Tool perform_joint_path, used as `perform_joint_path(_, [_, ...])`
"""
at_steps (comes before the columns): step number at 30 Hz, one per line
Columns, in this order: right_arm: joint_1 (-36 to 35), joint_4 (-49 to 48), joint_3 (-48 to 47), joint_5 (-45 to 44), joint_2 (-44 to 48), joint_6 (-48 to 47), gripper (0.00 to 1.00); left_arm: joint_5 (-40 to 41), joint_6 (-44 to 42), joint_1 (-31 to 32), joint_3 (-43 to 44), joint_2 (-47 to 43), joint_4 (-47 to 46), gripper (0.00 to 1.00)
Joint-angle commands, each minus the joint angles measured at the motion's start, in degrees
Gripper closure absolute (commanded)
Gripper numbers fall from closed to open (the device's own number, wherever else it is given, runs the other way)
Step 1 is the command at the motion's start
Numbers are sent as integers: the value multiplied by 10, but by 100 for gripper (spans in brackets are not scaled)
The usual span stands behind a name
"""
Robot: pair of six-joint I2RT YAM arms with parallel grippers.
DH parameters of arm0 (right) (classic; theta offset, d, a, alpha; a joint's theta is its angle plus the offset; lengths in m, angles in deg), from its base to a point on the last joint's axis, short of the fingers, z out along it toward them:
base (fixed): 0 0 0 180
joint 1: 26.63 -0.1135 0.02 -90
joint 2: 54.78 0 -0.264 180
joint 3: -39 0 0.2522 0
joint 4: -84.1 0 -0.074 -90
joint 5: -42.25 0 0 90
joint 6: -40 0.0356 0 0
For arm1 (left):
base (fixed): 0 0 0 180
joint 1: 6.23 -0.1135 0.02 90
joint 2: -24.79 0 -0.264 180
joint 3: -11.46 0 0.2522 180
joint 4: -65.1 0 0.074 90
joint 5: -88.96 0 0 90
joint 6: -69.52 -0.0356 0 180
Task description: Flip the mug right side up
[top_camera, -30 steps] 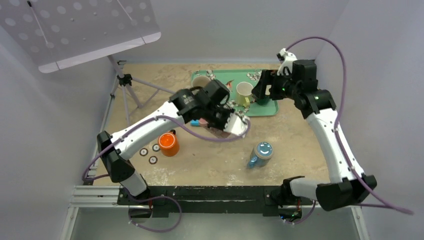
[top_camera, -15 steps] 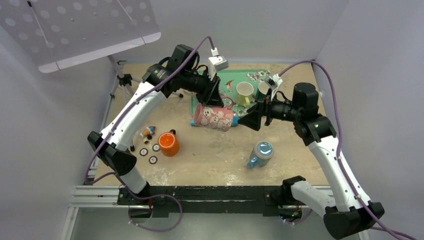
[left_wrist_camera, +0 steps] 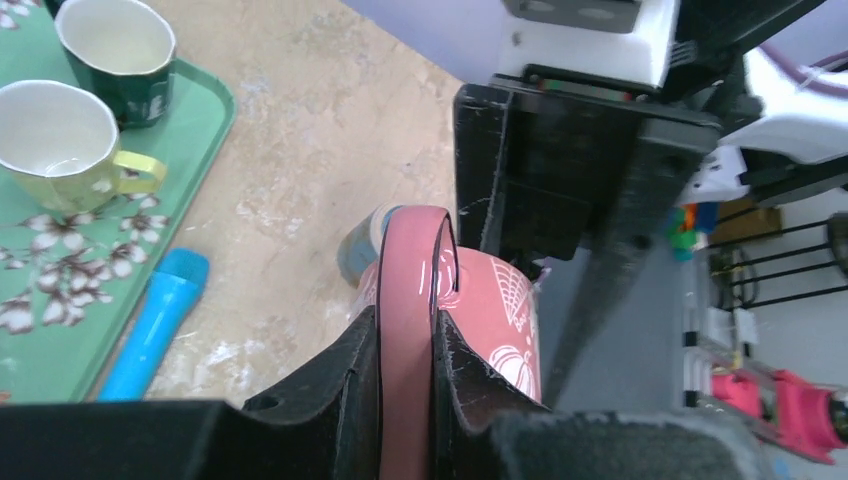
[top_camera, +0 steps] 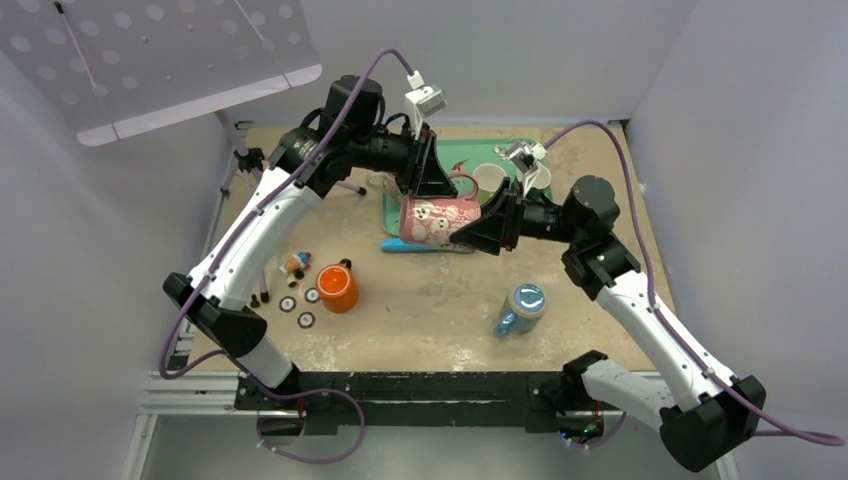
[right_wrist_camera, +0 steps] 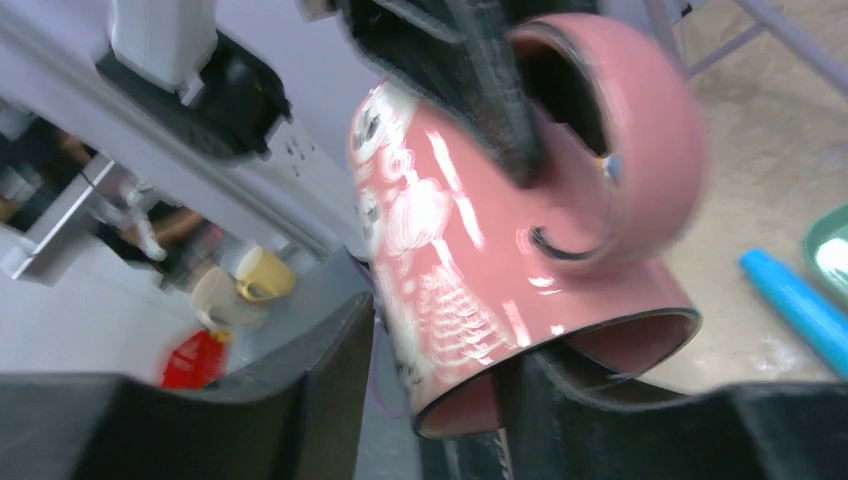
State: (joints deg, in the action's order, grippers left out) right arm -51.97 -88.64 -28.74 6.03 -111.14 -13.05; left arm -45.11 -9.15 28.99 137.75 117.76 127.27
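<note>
The pink mug [top_camera: 435,220] with white drawings hangs on its side above the table, its mouth toward the right arm. My left gripper [top_camera: 424,192] is shut on the mug's handle [left_wrist_camera: 412,262] from above, and the handle fills the gap at the left gripper [left_wrist_camera: 407,325]. My right gripper [top_camera: 492,226] is closing at the mug's mouth. In the right wrist view one finger [right_wrist_camera: 560,400] is inside the mug [right_wrist_camera: 480,240] and the other finger [right_wrist_camera: 335,370] is outside, a small gap from the wall.
A green tray [top_camera: 543,212] behind holds a pale yellow mug [left_wrist_camera: 55,140] and a dark green mug [left_wrist_camera: 115,50]. A blue marker [top_camera: 400,245] lies below the held mug. An orange mug [top_camera: 337,288], a blue mug [top_camera: 522,308], small discs [top_camera: 297,305] and a tripod [top_camera: 250,165] stand around.
My left arm raised the pink mug off the table by its handle. My right arm swung from the tray to the mug's mouth, and its jaws narrowed around the rim.
</note>
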Motion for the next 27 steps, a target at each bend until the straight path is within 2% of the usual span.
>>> perform_joint_path(1, [-4,-143,-21,-33,-9,79,91,-44,58,0,-13,-43,-91,100])
perform_joint_path(2, [-4,-143,-29,-44,-12,83,100,-50,49,-1,-17,-46,-92,100])
perform_joint_path(4, [-4,-87,-57,-68,-24,56,100,-46,24,-5,-19,-51,-76,100])
perform_joint_path(5, [-4,-18,-92,-94,-31,11,100,-21,6,-9,-16,-54,-53,91])
perform_joint_path(6, [-4,76,-126,-135,-40,-42,100,11,-13,-15,-9,-55,-25,59])
perform_joint_path(7, [-4,170,-163,-187,-55,-104,100,54,-32,-24,-3,-58,3,22])
perform_joint_path(8, [-4,252,-199,-240,-71,-156,100,91,-52,-33,2,-62,25,3])
perform_joint_path(10, [-4,375,-267,-326,-117,-235,100,171,-90,-53,4,-78,60,0])
perform_joint_path(12, [-5,447,-329,-381,-177,-263,100,234,-136,-72,4,-97,80,0])
perform_joint_path(18, [-24,547,-514,-494,-350,-275,100,386,-216,-81,5,-130,142,0])
perform_joint_path(22, [-43,631,-641,-557,-478,-274,100,437,-260,-83,-66,-175,147,0])
perform_joint_path(27, [-69,660,-737,-595,-583,-262,100,473,-271,-98,-119,-207,154,0])
